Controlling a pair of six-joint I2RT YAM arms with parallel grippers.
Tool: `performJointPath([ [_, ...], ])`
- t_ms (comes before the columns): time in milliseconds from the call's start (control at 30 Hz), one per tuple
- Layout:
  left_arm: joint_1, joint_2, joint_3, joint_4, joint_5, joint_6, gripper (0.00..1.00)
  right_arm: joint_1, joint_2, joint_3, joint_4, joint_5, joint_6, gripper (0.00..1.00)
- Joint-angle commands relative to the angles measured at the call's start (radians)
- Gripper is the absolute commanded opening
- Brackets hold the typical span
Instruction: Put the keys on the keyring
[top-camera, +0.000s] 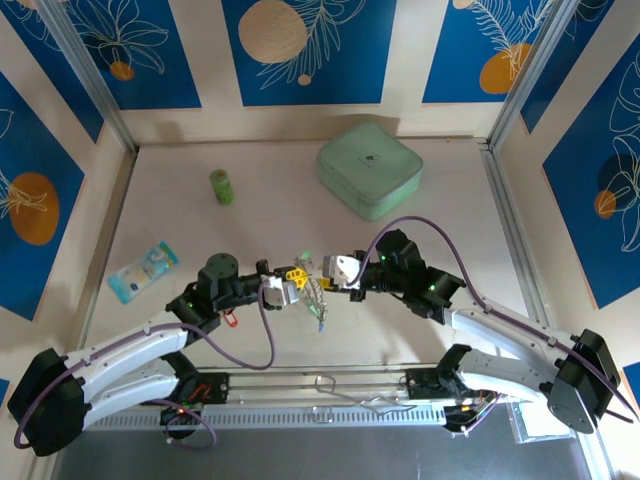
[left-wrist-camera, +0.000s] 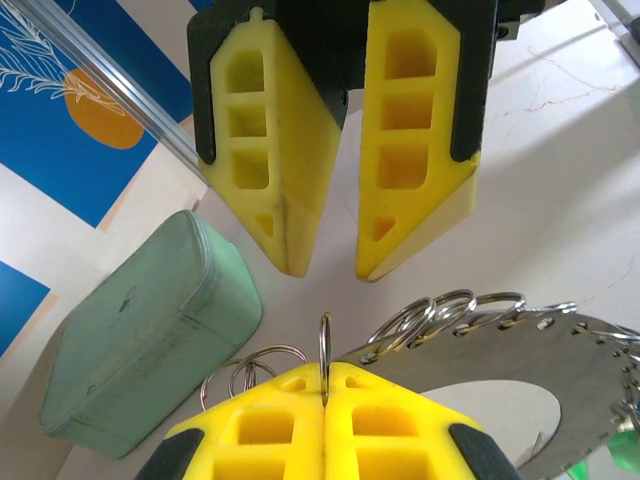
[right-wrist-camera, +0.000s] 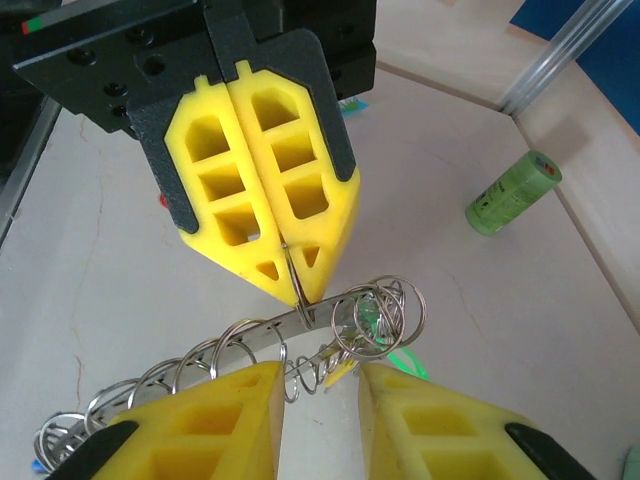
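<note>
Clamps the left gripper (right-wrist-camera: 296, 290) tight, yellow fingers pressed flat together, on one upright wire loop at the rim of the keyring (left-wrist-camera: 500, 365), and so holds that silvery plate clear of the table (top-camera: 420, 320). Faces the right gripper (left-wrist-camera: 330, 270) straight across from it, tip toward tip, fingers parted with a clear gap and nothing pinched between them: released, poised just above the row of loops nearest the left fingertips. Stretches the keyring from the left fingertips toward and beneath the right gripper; seen edge-on from the right wrist, with several loops crowding the gap between the right fingers, though cannot tell there whether any loop touches a pad. Hangs the keys (top-camera: 320, 316) under the ring, directly below the spot where the two grippers meet: a blue tag lowest, with bits of pale green and yellow tag just past the right fingertips. Shows a red-tagged key (top-camera: 232, 320) flat on the table behind the left gripper, beside its forearm and well apart from the ring. Far beyond the right gripper, the green box (left-wrist-camera: 140, 350); far beyond the left gripper and to its outer side, the green cylinder (right-wrist-camera: 512, 192). Out past the left arm's outer side, a blue-and-white packet (top-camera: 143, 270).
</note>
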Motion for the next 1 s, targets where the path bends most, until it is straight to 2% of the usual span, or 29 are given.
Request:
performJointPath([
  [0,-0.007,0.003,0.057,0.007,0.052,-0.035,0.0,0.009,0.004,0.028,0.019,-0.012,-0.025,0.27],
  [133,-0.008,0.021,0.089,-0.023,0.053,-0.107,0.0,0.014,0.019,0.037,0.006,-0.042,-0.024,0.25],
  [300,-0.007,0.032,0.126,-0.089,0.105,-0.17,0.0,0.019,0.03,0.041,0.022,-0.035,-0.02,0.23],
  [700,-0.008,0.044,0.135,-0.125,0.145,-0.189,0.0,0.019,0.027,0.049,0.002,-0.055,-0.011,0.16],
  [900,-0.008,0.046,0.137,-0.122,0.141,-0.196,0.0,0.018,0.035,0.062,-0.033,-0.089,-0.009,0.0],
  [967,-0.007,0.046,0.137,-0.113,0.14,-0.202,0.03,0.019,0.041,0.066,-0.043,-0.104,-0.007,0.0],
])
